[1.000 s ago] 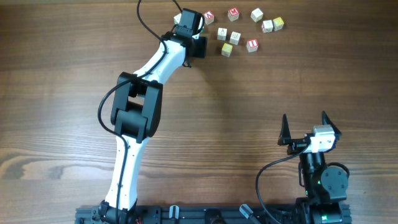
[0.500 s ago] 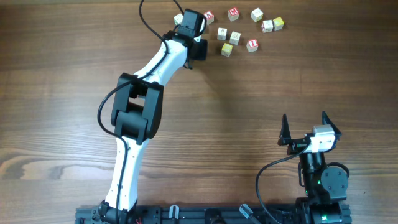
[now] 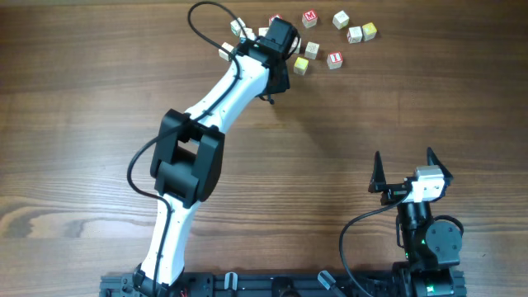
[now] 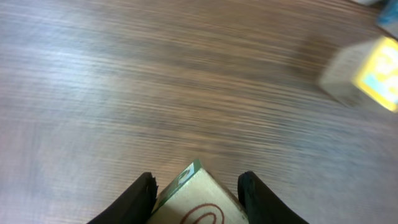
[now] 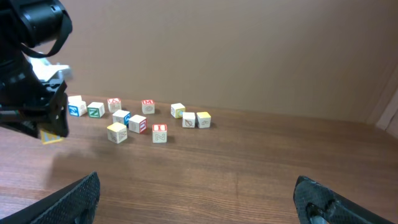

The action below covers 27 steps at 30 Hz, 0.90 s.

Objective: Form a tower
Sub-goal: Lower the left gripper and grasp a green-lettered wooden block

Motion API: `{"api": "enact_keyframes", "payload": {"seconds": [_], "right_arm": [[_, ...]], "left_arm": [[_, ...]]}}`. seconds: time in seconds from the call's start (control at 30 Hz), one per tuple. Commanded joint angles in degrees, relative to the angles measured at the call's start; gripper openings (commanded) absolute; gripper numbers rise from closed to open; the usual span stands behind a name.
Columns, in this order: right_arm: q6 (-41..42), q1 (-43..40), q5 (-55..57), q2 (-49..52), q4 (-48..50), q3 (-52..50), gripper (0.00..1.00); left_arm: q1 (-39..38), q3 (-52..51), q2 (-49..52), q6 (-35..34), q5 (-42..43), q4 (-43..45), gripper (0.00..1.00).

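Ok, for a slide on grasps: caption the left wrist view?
Left hand shut on a wooden letter cube, a yellow-faced cube on the table ahead.

Letter cubes (image 5: 137, 124) lie scattered near the table's (image 5: 249, 168) far edge — the left gripper (image 5: 48, 127) clasps a wooden cube (image 5: 53, 136); right gripper (image 5: 196, 186) fingers spread wide.

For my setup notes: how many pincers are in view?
2. The left pincer is far across the table by the letter cubes, shut on one cube; the right pincer stands open at the near right. None hidden.
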Motion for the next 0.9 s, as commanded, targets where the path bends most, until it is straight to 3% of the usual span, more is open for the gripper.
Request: {"api": "enact_keyframes", "payload": {"seconds": [0.0, 0.1, 0.2, 0.6, 0.73, 0.87], "right_arm": [[-0.7, 0.3, -0.7, -0.2, 0.2, 0.0, 1.0], [-0.7, 0.3, -0.7, -0.2, 0.2, 0.0, 1.0], [-0.7, 0.3, -0.7, -0.2, 0.2, 0.0, 1.0], [-0.7, 0.3, -0.7, -0.2, 0.2, 0.0, 1.0], [-0.7, 0.3, -0.7, -0.2, 0.2, 0.0, 1.0], [-0.7, 0.3, -0.7, -0.2, 0.2, 0.0, 1.0]], "left_arm": [[-3.1, -3.1, -1.4, -15.4, -10.9, -0.5, 0.4], [-4.9, -7.2, -1.4, -24.2, -15.8, -0.3, 0.46], [-6.0, -11.6, -1.4, -27.9, -15.7, 1.5, 0.47], [-6.8, -13.7, -1.4, -28.8, -7.3, 3.2, 0.5], [-6.8, -13.7, -1.4, -29.0, -5.7, 3.1, 0.4], [-6.8, -13.7, -1.4, -29.8, -5.7, 2.0, 0.39]]}}
